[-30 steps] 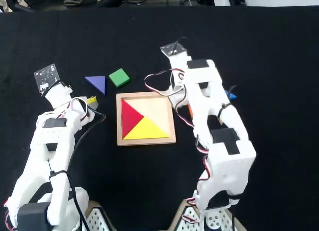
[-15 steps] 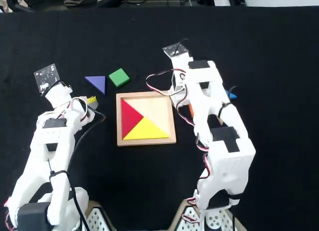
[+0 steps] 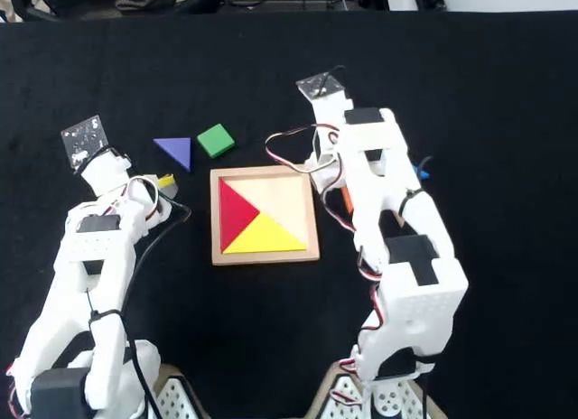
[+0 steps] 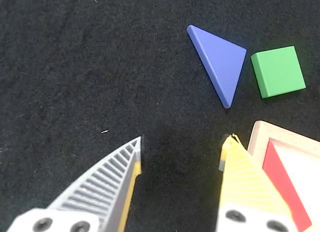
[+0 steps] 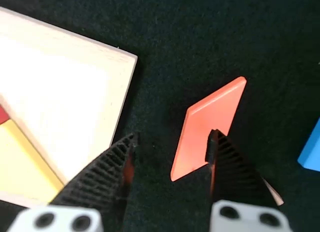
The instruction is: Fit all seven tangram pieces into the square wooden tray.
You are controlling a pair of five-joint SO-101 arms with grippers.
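The square wooden tray (image 3: 310,213) lies mid-table with a red triangle (image 3: 234,211) and a yellow triangle (image 3: 267,235) in it. A blue triangle (image 4: 220,64) and a green square (image 4: 278,72) lie on the cloth beyond my left gripper (image 4: 182,142). That gripper is open and empty, beside the tray's corner (image 4: 259,133). My right gripper (image 5: 172,138) is open just past the tray's rim (image 5: 122,84), low over an orange parallelogram (image 5: 202,127). One finger (image 5: 220,152) overlaps the orange piece's edge; the other is over bare cloth. In the high view the orange piece (image 3: 345,200) peeks out beside the right arm.
A light blue piece (image 5: 311,152) lies on the far side of the orange one from the tray, also visible by the right arm (image 3: 420,172). Black cloth covers the table, with open room in front of the tray.
The right arm has shifted slightly to the right and away from the front. The left arm and the pieces have not moved.
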